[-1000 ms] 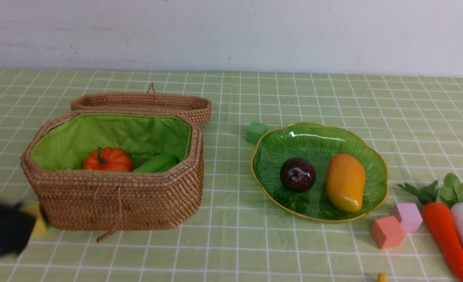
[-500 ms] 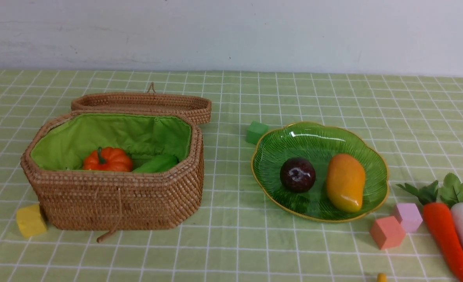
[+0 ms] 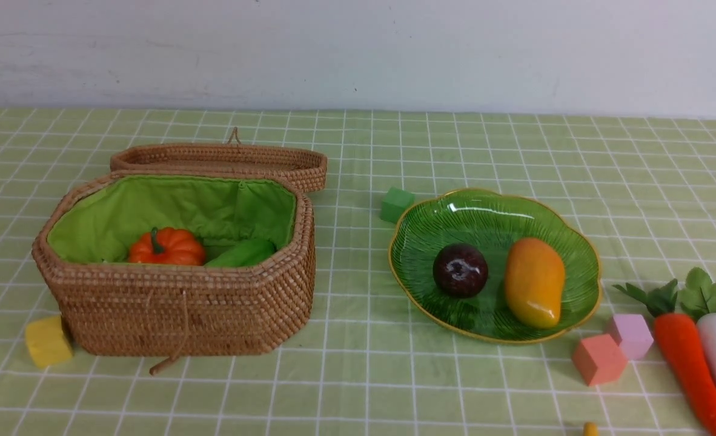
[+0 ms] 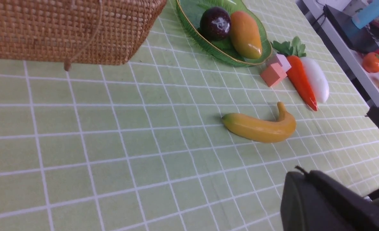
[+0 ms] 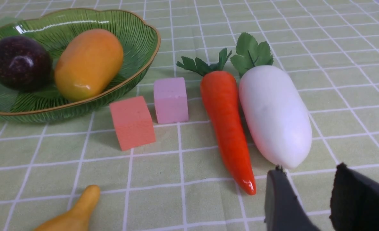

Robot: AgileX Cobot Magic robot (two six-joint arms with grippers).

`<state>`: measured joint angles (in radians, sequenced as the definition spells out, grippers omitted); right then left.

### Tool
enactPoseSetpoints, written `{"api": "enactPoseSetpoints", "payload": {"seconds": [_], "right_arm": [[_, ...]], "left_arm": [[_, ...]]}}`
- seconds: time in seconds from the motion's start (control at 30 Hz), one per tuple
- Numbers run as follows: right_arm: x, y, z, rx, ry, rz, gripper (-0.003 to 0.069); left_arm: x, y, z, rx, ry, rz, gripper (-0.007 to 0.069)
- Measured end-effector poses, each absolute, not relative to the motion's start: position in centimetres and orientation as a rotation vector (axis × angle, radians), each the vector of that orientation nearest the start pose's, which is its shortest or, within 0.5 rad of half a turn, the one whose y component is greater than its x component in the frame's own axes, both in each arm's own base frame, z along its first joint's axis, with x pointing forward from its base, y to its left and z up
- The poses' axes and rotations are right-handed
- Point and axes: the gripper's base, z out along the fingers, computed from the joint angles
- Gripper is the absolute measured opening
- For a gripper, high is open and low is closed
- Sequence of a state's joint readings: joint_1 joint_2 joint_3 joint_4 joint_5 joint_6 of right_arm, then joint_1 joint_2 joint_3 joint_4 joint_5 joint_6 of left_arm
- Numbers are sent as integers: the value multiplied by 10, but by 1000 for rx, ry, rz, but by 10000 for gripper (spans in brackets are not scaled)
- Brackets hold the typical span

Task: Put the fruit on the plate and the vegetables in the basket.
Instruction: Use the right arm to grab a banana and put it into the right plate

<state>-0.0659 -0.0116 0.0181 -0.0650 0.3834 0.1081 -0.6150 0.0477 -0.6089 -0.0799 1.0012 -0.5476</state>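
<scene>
The wicker basket (image 3: 176, 303) stands open at the left, holding an orange pumpkin (image 3: 166, 247) and a green cucumber piece (image 3: 241, 253). The green glass plate (image 3: 491, 206) holds a dark purple plum (image 3: 460, 270) and a mango (image 3: 533, 281). A carrot (image 5: 226, 125) and a white radish (image 5: 273, 112) lie side by side right of the plate. The banana (image 4: 260, 127) lies on the cloth near the front. My right gripper (image 5: 308, 173) is open and empty, just short of the radish's tip. My left gripper (image 4: 300, 175) is shut and empty, above bare cloth.
The basket's woven lid (image 3: 218, 160) lies behind it. Foam cubes sit about: green (image 3: 396, 204) behind the plate, yellow (image 3: 46, 342) at the basket's front left corner, salmon (image 5: 131, 122) and pink (image 5: 171, 99) between plate and carrot. A shelf with other toys (image 4: 374, 61) stands beyond the table's right edge.
A dark arm at the front view's lower left, covering the yellow cube a second ago, has left that view. Nothing else has moved.
</scene>
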Motion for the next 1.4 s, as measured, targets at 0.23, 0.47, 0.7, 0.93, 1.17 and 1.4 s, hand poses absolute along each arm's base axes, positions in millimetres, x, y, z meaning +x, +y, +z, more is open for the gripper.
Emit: {"api": "enactPoseSetpoints", "payload": {"seconds": [0.23,0.47,0.7,0.93,1.17,1.4], "right_arm": [[52,-6,173,122,1869,-36,240],[52,-6,173,122,1869,-36,240],[52,-6,173,122,1869,-36,240],[52,-6,173,122,1869,-36,240],[52,-6,173,122,1869,-36,240],[52,-6,173,122,1869,-36,240]], "left_arm": [[6,-1,316,7,1800,-697,-13],[35,-4,281,-143,1659,-354,-10],[53,-2,219,-225,1606,-283,-8],[54,-2,177,-255,1794,-258,-2],[52,-2,169,-269,1878,-244,4],[52,-2,169,-269,1879,-244,8]]}}
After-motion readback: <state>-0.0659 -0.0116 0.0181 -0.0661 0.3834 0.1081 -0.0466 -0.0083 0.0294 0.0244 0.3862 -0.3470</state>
